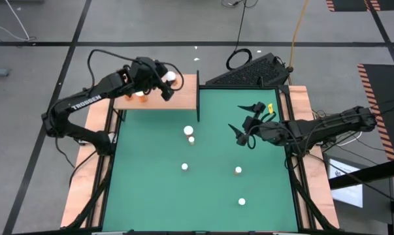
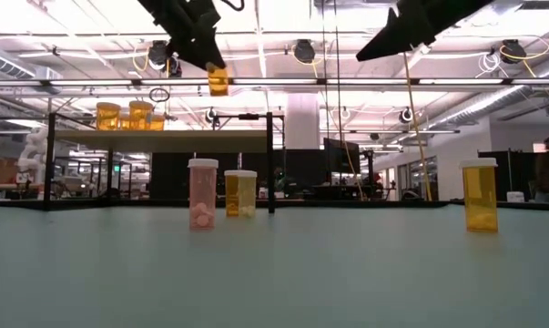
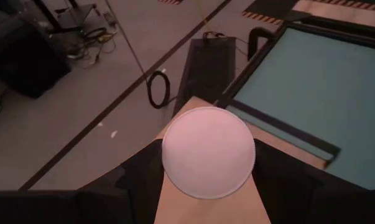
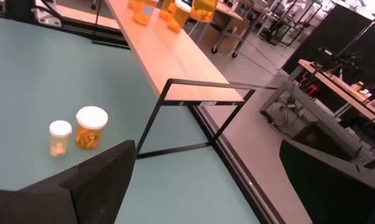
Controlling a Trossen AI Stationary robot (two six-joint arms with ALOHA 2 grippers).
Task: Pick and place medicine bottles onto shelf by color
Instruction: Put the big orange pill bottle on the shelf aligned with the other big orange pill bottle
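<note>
**Left gripper held orange bottle above shelf**

Landmark: the light wooden shelf board framed by thin black posts (image 1: 159, 98), at the far-left corner of the green mat (image 1: 203, 176).

The left gripper (image 1: 168, 81) hung over the shelf's middle, fingers closed on an orange white-capped medicine bottle (image 2: 218, 79), lifted clear of the board. In the left wrist view its round white cap (image 3: 208, 152) sat between the two dark fingers (image 3: 137, 180).

Four more orange bottles (image 2: 128, 116) stood on the shelf, left of the held one.

On the mat just in front of the shelf's right post stood a larger orange bottle (image 4: 91, 128) and a smaller pale one (image 4: 60, 138), close together. Three more white-capped bottles (image 1: 238, 170) stood further out from the shelf, well apart.

The right gripper (image 1: 246, 121) hovered above the mat, right of the shelf, fingers spread wide, holding nothing.
</note>
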